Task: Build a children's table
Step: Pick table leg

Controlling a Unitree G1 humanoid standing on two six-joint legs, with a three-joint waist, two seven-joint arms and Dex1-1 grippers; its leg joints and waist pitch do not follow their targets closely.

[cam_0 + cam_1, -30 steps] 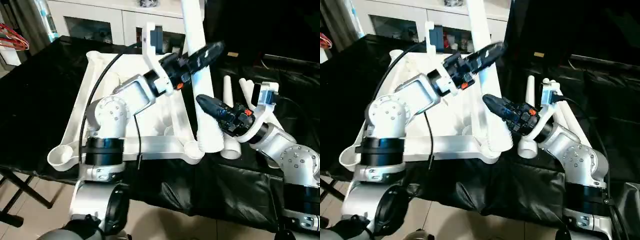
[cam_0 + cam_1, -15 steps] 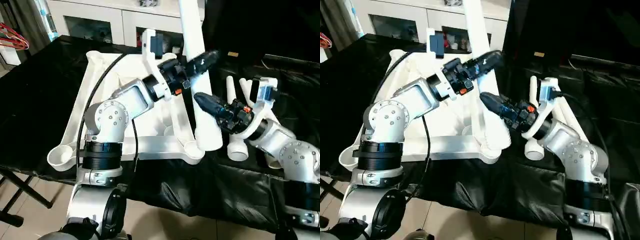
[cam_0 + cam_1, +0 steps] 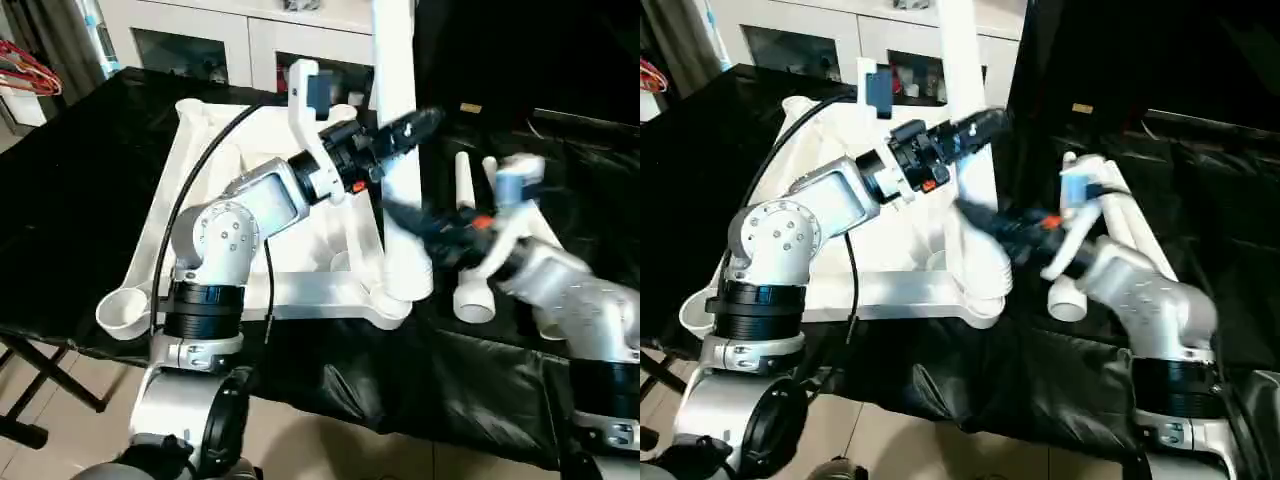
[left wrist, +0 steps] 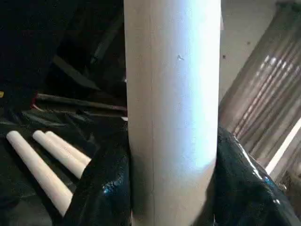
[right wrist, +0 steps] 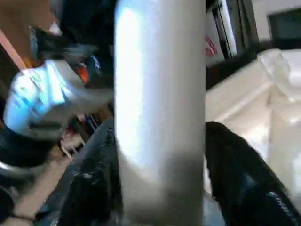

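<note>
leg (image 3: 398, 120) upright at the near right corner socket (image 3: 392, 300) of the overturned white table top (image 3: 190, 190), wide end down at the socket, seating not readable from here. left gripper (image 4: 171, 188) clamped on the tube partway up, black fingers (image 4: 101, 183) pressed to either side of it. right gripper (image 5: 160, 179) lower on the same tube, fingers (image 5: 235, 174) flanking it; blurred, so cannot tell whether gripping or letting go. three spare legs (image 3: 465, 185) lying side by side on the black-covered work table (image 3: 60, 200), behind the right gripper's fingertips and well apart from the left's. near left socket (image 3: 125, 310) empty; far left corner in plain view, far right corner partly hidden behind the left gripper's mount. judged early in the build: first leg going in, three more to fit, then the table to be turned onto its feet.
</note>
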